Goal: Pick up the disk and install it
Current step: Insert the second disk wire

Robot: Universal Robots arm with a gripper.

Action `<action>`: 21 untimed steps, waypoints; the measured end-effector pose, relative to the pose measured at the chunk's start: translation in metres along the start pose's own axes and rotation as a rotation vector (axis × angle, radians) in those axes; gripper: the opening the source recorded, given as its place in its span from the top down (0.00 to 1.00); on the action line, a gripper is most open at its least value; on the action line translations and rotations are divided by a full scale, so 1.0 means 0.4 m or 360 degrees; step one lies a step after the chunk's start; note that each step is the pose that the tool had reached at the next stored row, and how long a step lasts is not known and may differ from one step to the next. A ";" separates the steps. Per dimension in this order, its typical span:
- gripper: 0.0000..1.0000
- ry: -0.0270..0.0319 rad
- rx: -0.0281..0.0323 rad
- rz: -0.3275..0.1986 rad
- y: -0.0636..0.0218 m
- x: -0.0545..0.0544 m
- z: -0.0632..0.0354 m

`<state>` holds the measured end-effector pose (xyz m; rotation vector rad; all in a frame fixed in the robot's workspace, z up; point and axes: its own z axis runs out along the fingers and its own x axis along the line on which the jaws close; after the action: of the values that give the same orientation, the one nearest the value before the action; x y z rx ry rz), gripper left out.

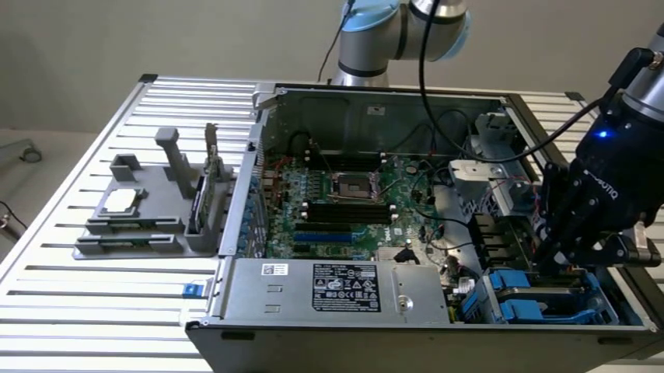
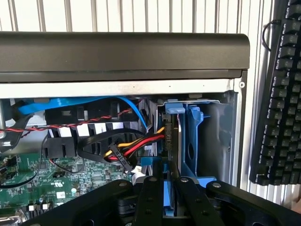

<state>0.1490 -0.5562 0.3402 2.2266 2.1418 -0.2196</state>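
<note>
Fingers (image 2: 170,197) clamped on the disk (image 2: 169,200), edge-up in blue drive bay (image 1: 550,299) of PC case (image 1: 415,342); label text unreadable.

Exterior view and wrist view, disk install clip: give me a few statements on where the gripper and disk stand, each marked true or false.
1. The gripper is down at the drive bay in the case's corner. True.
2. The disk lies on the grey fixture outside the case. False: its blue carrier sits between the fingers at the bay.
3. The computer case is closed. False: it is open, motherboard exposed.
4. A keyboard lies beside the case. True.
</note>
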 end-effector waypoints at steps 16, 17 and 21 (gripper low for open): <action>0.84 -0.00025 0.00532 -0.0007 0.016 0.001 0.007; 0.84 -0.00027 0.00550 -0.0007 0.018 0.001 0.007; 0.84 -0.00029 0.00654 -0.0008 0.025 0.001 0.008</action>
<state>0.1589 -0.5567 0.3364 2.2419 2.1620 -0.2682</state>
